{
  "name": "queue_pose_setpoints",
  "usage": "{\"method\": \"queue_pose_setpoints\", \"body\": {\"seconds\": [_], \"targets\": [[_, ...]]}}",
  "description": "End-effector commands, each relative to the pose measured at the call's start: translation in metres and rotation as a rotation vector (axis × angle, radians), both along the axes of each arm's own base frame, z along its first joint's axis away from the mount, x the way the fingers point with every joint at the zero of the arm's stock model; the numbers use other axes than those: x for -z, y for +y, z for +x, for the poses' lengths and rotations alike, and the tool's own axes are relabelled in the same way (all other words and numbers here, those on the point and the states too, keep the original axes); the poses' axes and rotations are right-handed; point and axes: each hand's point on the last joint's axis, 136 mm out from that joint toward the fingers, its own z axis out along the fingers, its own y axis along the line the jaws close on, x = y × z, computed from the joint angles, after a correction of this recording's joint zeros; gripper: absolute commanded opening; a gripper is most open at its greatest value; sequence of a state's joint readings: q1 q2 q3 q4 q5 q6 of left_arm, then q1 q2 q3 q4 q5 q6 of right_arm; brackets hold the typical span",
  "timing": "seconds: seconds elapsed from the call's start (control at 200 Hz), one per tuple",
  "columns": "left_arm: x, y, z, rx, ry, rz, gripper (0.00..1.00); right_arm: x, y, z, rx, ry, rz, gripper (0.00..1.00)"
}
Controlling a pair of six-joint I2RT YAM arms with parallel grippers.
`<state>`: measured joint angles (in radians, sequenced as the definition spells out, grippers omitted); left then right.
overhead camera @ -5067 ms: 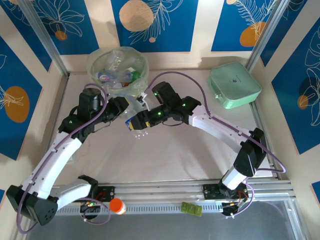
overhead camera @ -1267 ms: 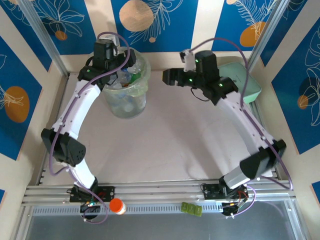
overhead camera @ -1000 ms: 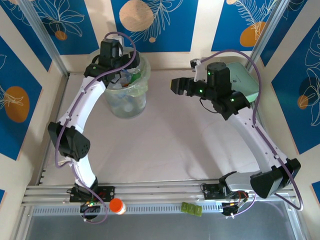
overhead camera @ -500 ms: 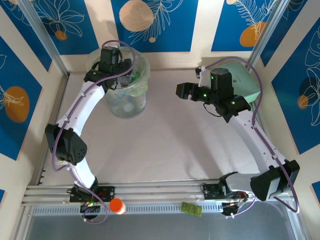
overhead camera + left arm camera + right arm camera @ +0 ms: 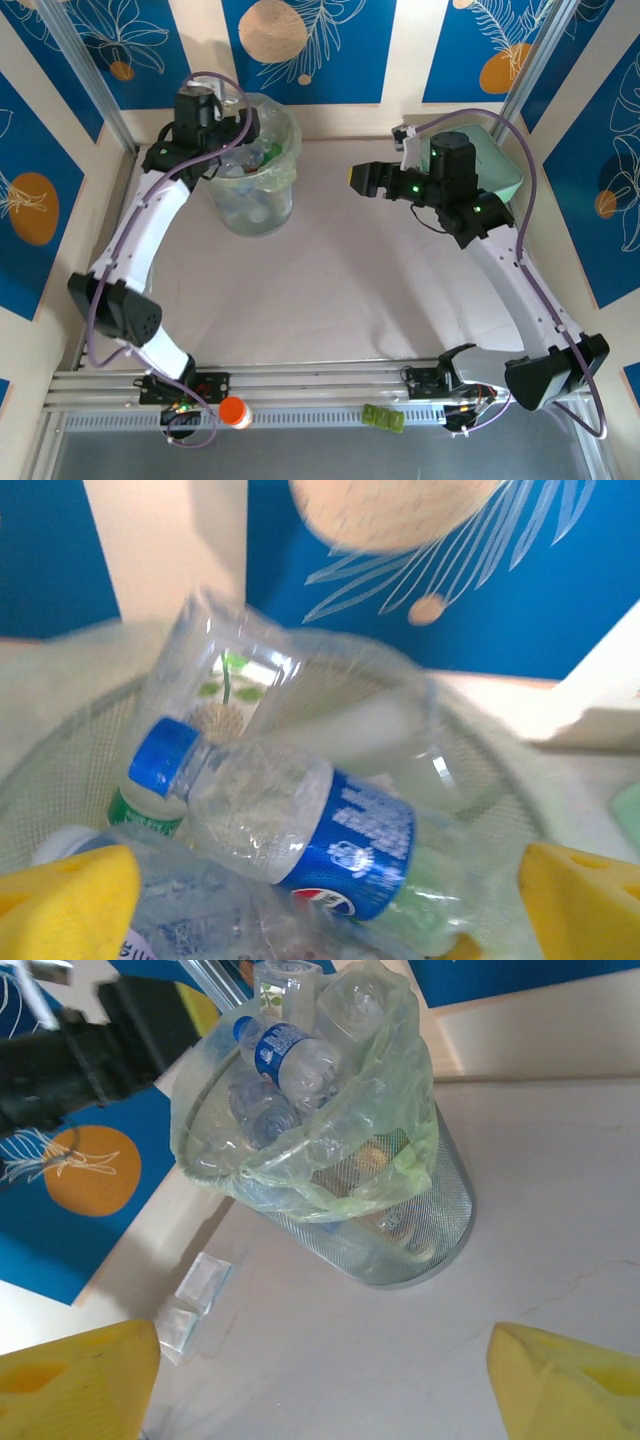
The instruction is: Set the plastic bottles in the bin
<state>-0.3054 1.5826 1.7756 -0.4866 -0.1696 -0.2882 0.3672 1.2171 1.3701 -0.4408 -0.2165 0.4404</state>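
Claw states, read left to right. The left claw hovers over the mouth of the bin, toward its 11 o'clock rim. Its yellow fingertips stand wide apart, released, with nothing gripped between them. Below it, in the left wrist view, a clear bottle with a blue cap and label lies on top of the heap. The bin stands upright at 11 o'clock on the tabletop, its liner bag folded over the rim. The plastic bottles fill it to the brim. The right claw hangs at the bin's 3 o'clock, well apart from it, its fingertips likewise spread and empty. Behind its arm, at 2 o'clock, lies the mint-green case.

Change: five seconds earlier both claws were low at the bin's 6 o'clock, with a blue-labelled bottle between them. That bottle is gone from there. The left arm has since risen to the bin, and the right arm has withdrawn toward 3 o'clock.

Judgement: the bottle was probably dropped in, and the task looks at or near completion. An orange-topped object at 7 o'clock on the near rail is too small to identify.
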Motion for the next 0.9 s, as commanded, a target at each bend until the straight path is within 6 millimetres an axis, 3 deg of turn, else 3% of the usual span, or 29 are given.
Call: {"method": "queue_pose_setpoints", "body": {"seconds": [0.0, 0.075, 0.16, 0.25, 0.38, 0.475, 0.54, 0.62, 0.67, 0.735, 0.815, 0.895], "targets": [[-0.046, -0.006, -0.041, 0.114, -0.148, -0.022, 0.99, -0.02, -0.005, -0.014, -0.009, -0.103, -0.027, 0.98], [-0.047, -0.009, -0.065, 0.173, -0.211, -0.009, 0.99, -0.019, -0.015, -0.011, 0.061, -0.144, -0.065, 0.99], [-0.038, 0.004, -0.085, 0.139, -0.266, 0.016, 0.99, -0.007, -0.037, -0.001, 0.215, -0.152, -0.084, 0.99], [-0.025, 0.03, -0.103, 0.03, -0.317, 0.044, 0.99, -0.002, -0.057, 0.001, 0.334, -0.247, -0.072, 0.99], [-0.007, 0.069, -0.125, -0.151, -0.49, 0.103, 0.99, 0.014, -0.076, 0.001, 0.394, -0.537, -0.177, 0.99], [0.015, 0.094, -0.131, -0.31, -0.664, 0.127, 0.99, 0.052, -0.087, 0.011, 0.418, -0.592, -0.26, 0.99], [0.039, 0.088, -0.122, -0.284, -0.678, 0.268, 0.99, 0.084, -0.102, 0.026, 0.46, -0.52, -0.317, 0.99], [0.08, 0.077, -0.106, -0.179, -0.531, 0.451, 0.99, 0.117, -0.129, 0.044, 0.573, -0.429, -0.348, 0.99], [0.1, 0.087, -0.101, -0.225, -0.486, 0.47, 0.99, 0.132, -0.143, 0.051, 0.624, -0.403, -0.348, 0.99], [0.135, 0.099, -0.092, -0.255, -0.375, 0.486, 0.99, 0.153, -0.147, 0.061, 0.588, -0.402, -0.41, 0.99], [0.174, 0.121, -0.087, -0.329, -0.263, 0.447, 0.99, 0.186, -0.167, 0.074, 0.654, -0.288, -0.477, 0.99], [0.211, 0.122, -0.084, -0.271, -0.194, 0.442, 0.99, 0.217, -0.178, 0.08, 0.645, -0.211, -0.525, 0.99]]}}
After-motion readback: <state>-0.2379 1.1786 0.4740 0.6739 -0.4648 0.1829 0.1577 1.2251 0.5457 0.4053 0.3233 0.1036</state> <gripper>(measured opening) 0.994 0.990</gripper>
